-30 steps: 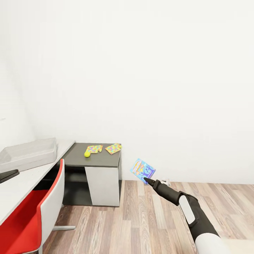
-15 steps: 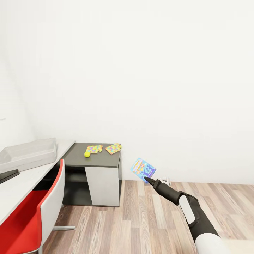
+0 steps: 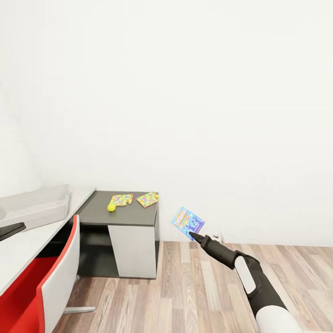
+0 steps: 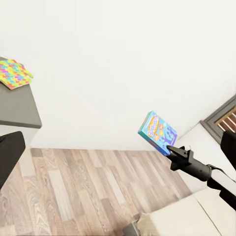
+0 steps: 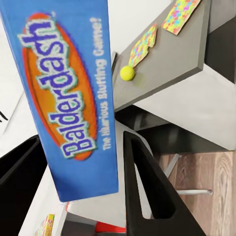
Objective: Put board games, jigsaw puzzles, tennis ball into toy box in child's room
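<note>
My right gripper [image 3: 191,235] is shut on the lower edge of a blue board game [image 3: 187,222] and holds it upright in the air over the floor, right of the table [image 3: 138,217]. Its cover reads "Balderdash" [image 5: 69,93], and it sits between the black fingers [image 5: 147,196]. On the table's dark grey corner section lie two jigsaw puzzles [image 3: 121,200] [image 3: 148,199] and the tennis ball [image 3: 111,207]. The grey toy box [image 3: 37,204] stands on the light top at the far left. A dark blurred shape [image 4: 10,157] edges the left wrist view.
A red chair [image 3: 41,286] with a white back stands in front of the table. Wood plank floor [image 3: 194,286] lies open between the table and my right arm. A white wall runs behind. A beige surface [image 4: 187,216] and a grey window frame [image 4: 219,120] lie behind my right arm.
The whole head view has shifted, so the table and chair sit a little further left and lower in the picture. My right gripper holds the board game as before.
</note>
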Motion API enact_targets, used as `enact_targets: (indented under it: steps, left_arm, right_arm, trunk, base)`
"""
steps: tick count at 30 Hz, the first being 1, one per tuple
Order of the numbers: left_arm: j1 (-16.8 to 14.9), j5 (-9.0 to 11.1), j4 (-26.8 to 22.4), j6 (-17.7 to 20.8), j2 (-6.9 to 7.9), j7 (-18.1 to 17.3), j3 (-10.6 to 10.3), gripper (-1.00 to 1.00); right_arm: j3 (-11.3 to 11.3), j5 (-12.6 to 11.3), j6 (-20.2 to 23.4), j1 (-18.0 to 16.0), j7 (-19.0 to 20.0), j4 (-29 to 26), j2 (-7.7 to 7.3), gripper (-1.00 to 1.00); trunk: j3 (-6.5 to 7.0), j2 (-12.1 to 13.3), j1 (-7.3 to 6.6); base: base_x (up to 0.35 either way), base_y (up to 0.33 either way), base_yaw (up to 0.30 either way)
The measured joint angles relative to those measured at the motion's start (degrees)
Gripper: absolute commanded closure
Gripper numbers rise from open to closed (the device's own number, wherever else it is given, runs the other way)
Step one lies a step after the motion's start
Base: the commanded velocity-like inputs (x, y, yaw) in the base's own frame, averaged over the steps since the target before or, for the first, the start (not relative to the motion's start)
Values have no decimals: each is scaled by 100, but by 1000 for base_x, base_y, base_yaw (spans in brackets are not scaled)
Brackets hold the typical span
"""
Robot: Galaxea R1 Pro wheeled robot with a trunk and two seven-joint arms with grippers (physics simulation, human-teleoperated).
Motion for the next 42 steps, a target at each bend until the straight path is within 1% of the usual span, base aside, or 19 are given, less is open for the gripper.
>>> enact_targets:
  steps: [6, 26, 31, 42]
  left_arm:
    - [2, 2, 1, 0, -4, 1, 1, -100]
    - [3, 1, 1, 0, -24, 1, 2, -100]
    - [0, -8, 0, 0, -26, 0, 0, -100]
    - [0, -7, 0, 0, -26, 0, 0, -100]
  right_arm:
    - [4, 10, -9, -1, -7, 1, 2, 100]
    - [40, 19, -14, -1, -10, 2, 2, 100]
    - [43, 0, -5, 0, -7, 0, 1, 100]
    - [49, -6, -6, 0, -1, -15, 8, 100]
  trunk:
    - [0, 0, 0]
    - [0, 0, 0]
    - [0, 0, 2]
    - [0, 0, 3]
  base:
    - [249, -129, 126]
    - [243, -205, 273]
    - [145, -88, 73]
    - [8, 3, 3]
